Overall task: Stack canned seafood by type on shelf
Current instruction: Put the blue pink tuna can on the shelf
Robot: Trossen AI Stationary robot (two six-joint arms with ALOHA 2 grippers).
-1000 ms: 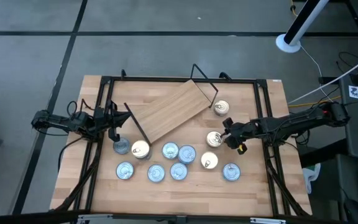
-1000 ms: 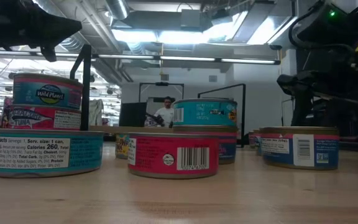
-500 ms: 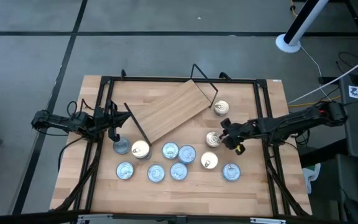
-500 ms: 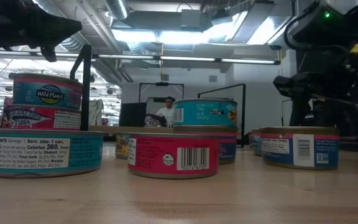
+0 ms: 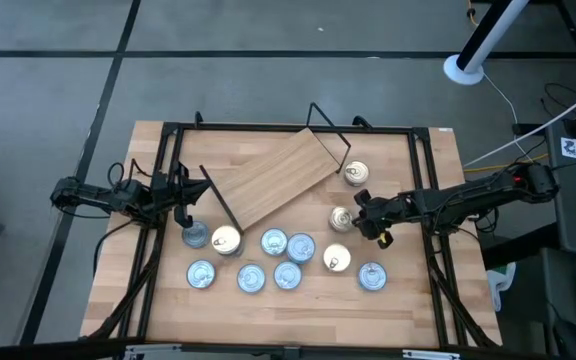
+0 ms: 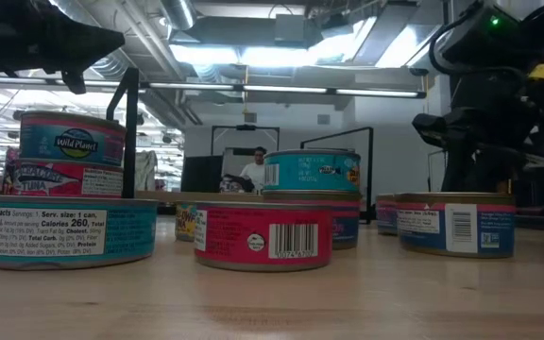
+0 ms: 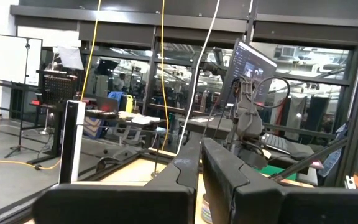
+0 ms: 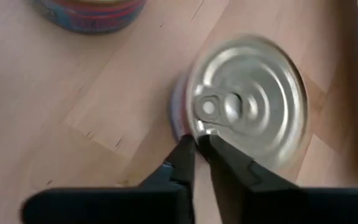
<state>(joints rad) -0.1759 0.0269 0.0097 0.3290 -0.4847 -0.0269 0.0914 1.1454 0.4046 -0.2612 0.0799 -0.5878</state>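
Observation:
The shelf [image 5: 268, 178], a light wood plank with black wire ends, lies slanted on the table's far middle. Several tins [image 5: 273, 242] sit flat on the tabletop in front of it, and one [image 5: 355, 173] sits by the shelf's right end. In the low view one tin [image 6: 72, 137] is stacked on another. My right gripper [image 5: 356, 216] is shut, its tips at a pale-lidded tin [image 5: 341, 217] right of centre. My left gripper [image 5: 181, 205] waits shut at the table's left, above the wood. My right gripper comes slanting down from the table's right. Its shut fingertips [image 8: 188, 149] meet at the lid's near rim [image 8: 197, 134], just beside the pull tab. Whether tab or rim lies between them, I cannot tell. The tin rests flat on the table.
The black frame rails [image 5: 423, 200] run along both sides of the table. Another tin [image 8: 89, 12] stands just beyond the touched one. Bare wood lies along the near edge [image 5: 288, 315].
My right gripper has shut at the pale-lidded tin's edge. The tin has slid a little toward the table's far left and stays flat on the wood.

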